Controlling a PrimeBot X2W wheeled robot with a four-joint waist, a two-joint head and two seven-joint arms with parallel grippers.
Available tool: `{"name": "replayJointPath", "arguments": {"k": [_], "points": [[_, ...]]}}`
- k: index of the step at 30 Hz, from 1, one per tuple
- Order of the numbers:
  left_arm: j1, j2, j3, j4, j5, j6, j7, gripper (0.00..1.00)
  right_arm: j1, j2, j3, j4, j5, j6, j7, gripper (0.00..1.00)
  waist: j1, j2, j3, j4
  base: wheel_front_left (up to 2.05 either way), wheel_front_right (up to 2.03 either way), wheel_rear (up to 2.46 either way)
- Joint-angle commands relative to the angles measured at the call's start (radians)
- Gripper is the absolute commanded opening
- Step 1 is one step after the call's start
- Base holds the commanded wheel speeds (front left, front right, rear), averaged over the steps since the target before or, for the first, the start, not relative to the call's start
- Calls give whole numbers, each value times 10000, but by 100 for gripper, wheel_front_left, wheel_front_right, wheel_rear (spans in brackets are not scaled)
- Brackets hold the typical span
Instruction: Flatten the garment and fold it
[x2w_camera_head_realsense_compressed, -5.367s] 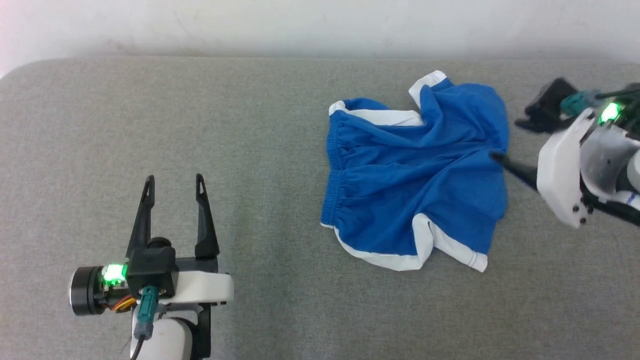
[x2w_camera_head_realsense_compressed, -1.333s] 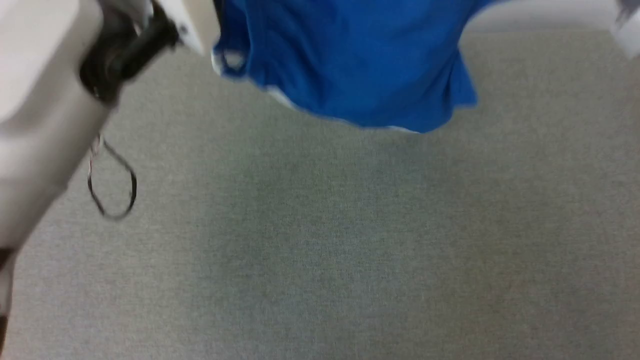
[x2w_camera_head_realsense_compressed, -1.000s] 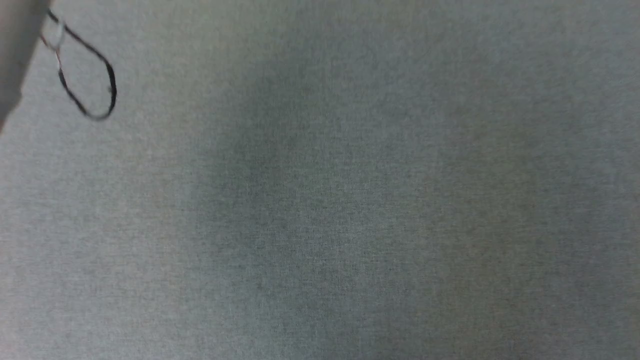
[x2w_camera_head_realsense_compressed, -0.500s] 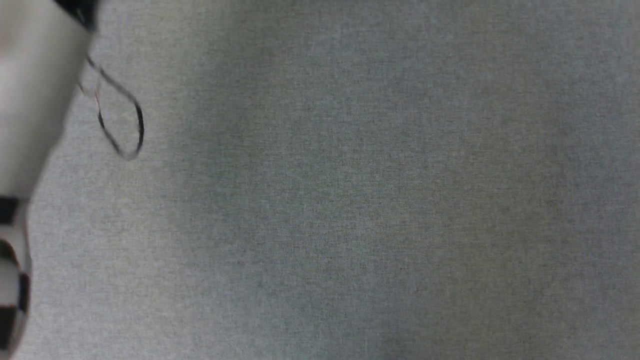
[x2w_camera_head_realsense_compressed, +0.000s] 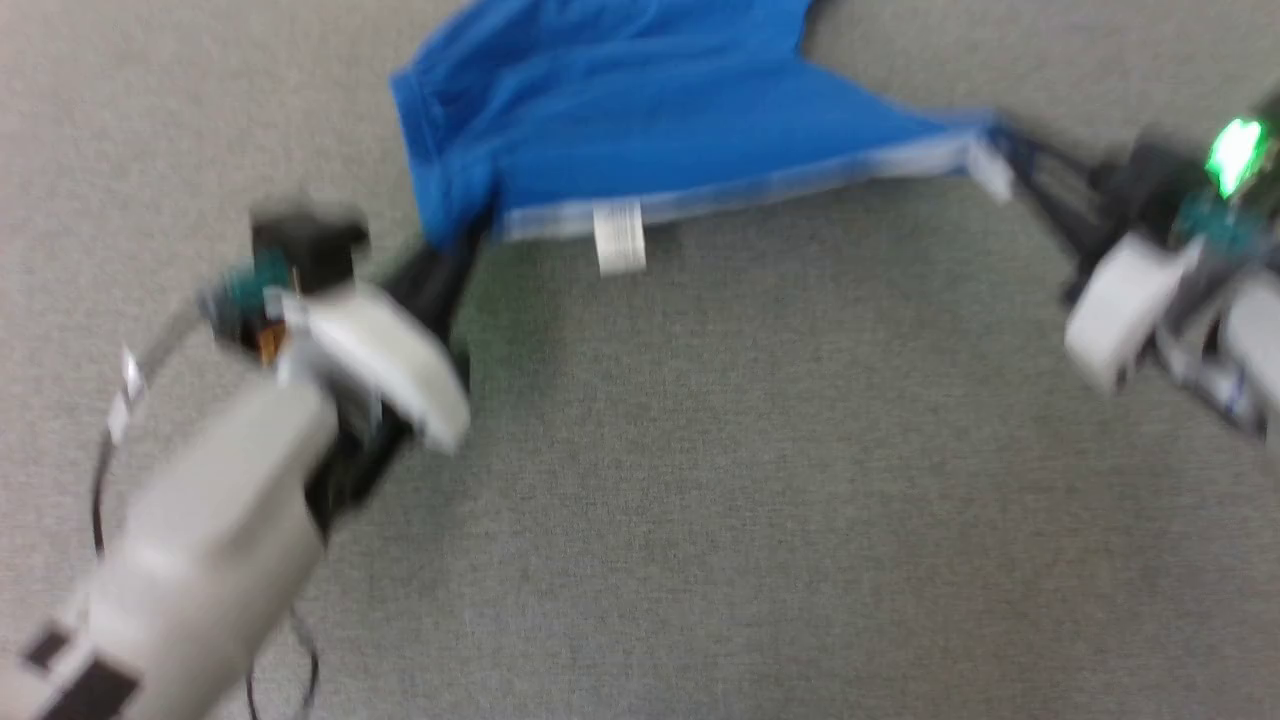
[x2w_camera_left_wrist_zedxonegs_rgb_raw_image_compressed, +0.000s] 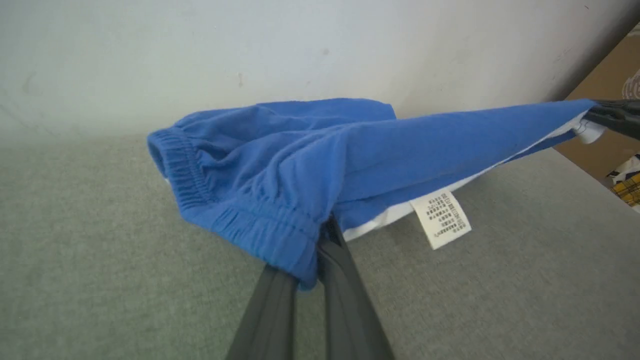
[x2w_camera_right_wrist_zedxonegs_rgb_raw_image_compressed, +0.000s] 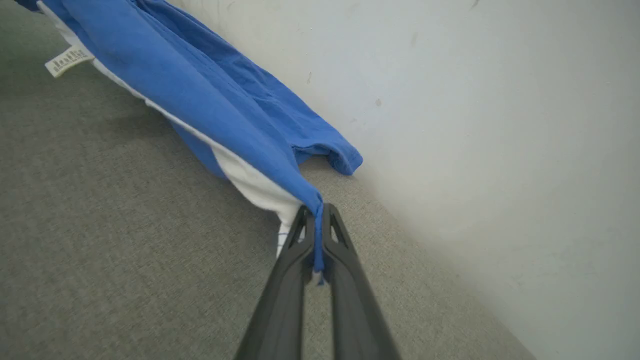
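Blue, matte knit shorts with a white side stripe and a gathered elastic waistband hang stretched between the two arms. Their near edge is pulled taut in the air while the far, bunched part sags down onto the grey woven-cloth counter, close against the wall. The left gripper has its dark fingers pressed together on a corner of the waistband. The right gripper pinches the opposite corner, where blue meets white at the leg hem. A small white care tag dangles from the taut edge between them. From where I stand this looks like the spreading-out stage, with no fold begun. To do it well, both pinches should hold and the pull should be even, so that neither corner slips. I'd draw the cloth towards the robot and away from the wall, then lower both corners together so the trailing part drags itself smooth instead of piling up. The thin cloth will likely wrinkle if one side drops first. The counter's rough weave should help by gripping the fabric a little. A plain, pale, slightly scuffed wall stands right behind, leaving little room there, and a brown cardboard box sits off to one side.
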Motion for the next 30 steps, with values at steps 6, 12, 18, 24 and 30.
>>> {"name": "replayJointPath", "arguments": {"k": [6, 12, 18, 24, 30], "points": [[2083, 459, -102, -604, -168, 333, -54, 0, 2017, -613, 118, -693, 347, -23, 247, 0, 2, 1, -1442, -157, 0, 0, 0], [3553, 783, -286, -1160, -129, 903, -58, 0, 4237, -918, 233, -1654, 515, -23, 712, 0, 2, 1, -2236, -226, 0, 0, 0], [5090, 1200, -341, -1905, -264, 1459, -60, 0, 6421, -932, -291, -2465, 619, -23, 1146, 0, 2, 1, -2831, -240, 0, 0, 0], [6374, 1941, -343, -2983, -339, 2145, -61, 0, 8262, -895, -1004, -3178, 409, -23, 1519, 0, 2, 1, -3278, -93, 0, 0, 0], [7043, 2285, -525, -3997, -385, 2634, 138, 0, 9386, -679, -1874, -3924, 179, -23, 1860, 0, 2, 1, -3416, 104, 0, 0, 0]]}}
